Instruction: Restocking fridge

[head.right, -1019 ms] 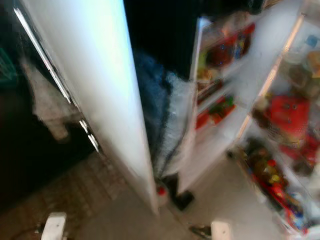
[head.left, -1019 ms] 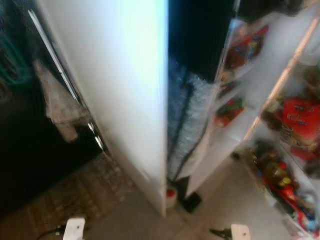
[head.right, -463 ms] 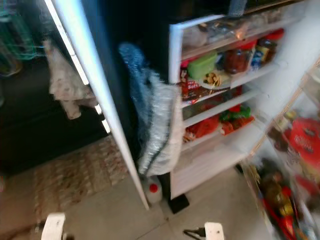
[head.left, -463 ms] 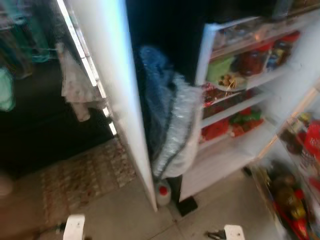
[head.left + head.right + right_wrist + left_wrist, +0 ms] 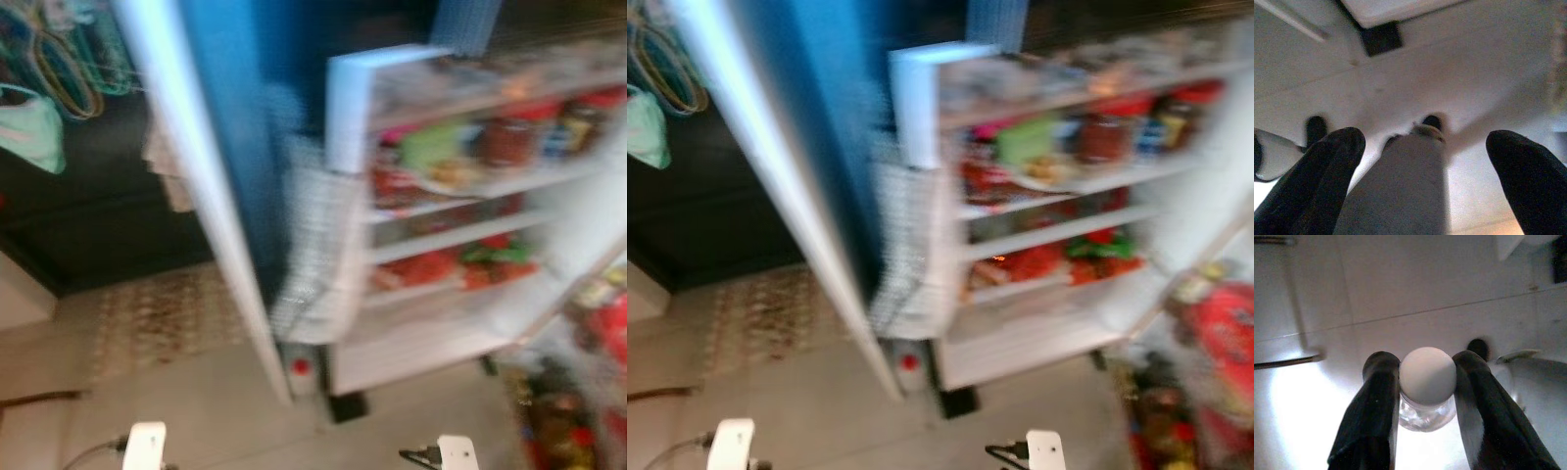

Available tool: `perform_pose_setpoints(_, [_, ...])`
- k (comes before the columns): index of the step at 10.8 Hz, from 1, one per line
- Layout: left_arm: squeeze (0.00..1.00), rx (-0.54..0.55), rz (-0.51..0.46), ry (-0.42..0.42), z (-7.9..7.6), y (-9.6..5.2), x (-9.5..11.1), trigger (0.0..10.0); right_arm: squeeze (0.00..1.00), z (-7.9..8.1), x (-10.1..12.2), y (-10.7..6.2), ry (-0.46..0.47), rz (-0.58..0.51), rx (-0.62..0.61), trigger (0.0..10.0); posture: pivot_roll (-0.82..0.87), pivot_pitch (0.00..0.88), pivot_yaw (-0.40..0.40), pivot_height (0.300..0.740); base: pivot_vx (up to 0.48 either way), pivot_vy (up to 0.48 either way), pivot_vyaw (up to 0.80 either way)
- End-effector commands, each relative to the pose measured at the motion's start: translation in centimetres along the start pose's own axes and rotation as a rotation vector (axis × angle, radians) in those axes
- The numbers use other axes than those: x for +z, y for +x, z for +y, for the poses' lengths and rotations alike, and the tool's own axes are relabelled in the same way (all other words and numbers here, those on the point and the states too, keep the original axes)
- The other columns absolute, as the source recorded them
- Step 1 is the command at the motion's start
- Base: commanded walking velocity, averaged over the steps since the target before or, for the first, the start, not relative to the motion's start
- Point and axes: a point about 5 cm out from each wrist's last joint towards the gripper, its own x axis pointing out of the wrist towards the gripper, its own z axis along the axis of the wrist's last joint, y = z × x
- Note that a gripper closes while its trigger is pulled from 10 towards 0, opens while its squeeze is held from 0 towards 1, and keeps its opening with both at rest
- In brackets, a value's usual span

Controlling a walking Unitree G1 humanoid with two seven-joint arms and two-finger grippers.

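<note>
In the left wrist view my left gripper (image 5: 1426, 363) is shut on a small clear bottle with a round white cap (image 5: 1427, 374), held above pale floor tiles. My right gripper (image 5: 1425, 142) hangs open over the floor with its fingers wide apart, and a grey shape sits below the gap. In the blurred eye views the open fridge body (image 5: 460, 186) faces me. Its shelves carry red, green and dark packs and jars. More red items sit in the fridge door (image 5: 598, 333) at the far right.
A tall white panel edge (image 5: 211, 215) stands left of the fridge body, with a silvery padded cover (image 5: 313, 264) between them. A small red-capped bottle (image 5: 301, 372) and a dark block stand on the floor at its foot. A patterned rug (image 5: 157, 318) lies left, under dark cabinets.
The whole picture has shifted and blurred, so the camera has moved. The fridge body shelves now sit nearer the middle of the view, and the white panel looks narrower.
</note>
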Motion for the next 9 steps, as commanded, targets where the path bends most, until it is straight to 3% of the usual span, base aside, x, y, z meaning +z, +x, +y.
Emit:
perform_pose_setpoints(1, [0.00,-0.001,0.033,0.004,0.15,-0.15,-0.89,10.0,0.00,-0.27,-1.18,-0.23,-0.051,0.044,-0.008,10.0,0.09,0.086,0.055,0.740,0.000,-0.341,0.80])
perform_pose_setpoints(3, [0.00,0.004,0.033,0.010,0.19,-0.16,-0.91,10.0,0.00,-0.08,-1.41,-0.26,0.030,0.042,0.000,10.0,0.09,0.077,0.056,0.740,0.000,-0.339,0.40])
perform_pose_setpoints(9, [0.00,0.009,0.024,0.016,0.27,-0.16,-0.80,10.0,0.00,-0.08,-1.39,-0.24,0.004,0.050,0.004,10.0,0.09,0.085,0.058,0.740,0.000,-0.051,0.00])
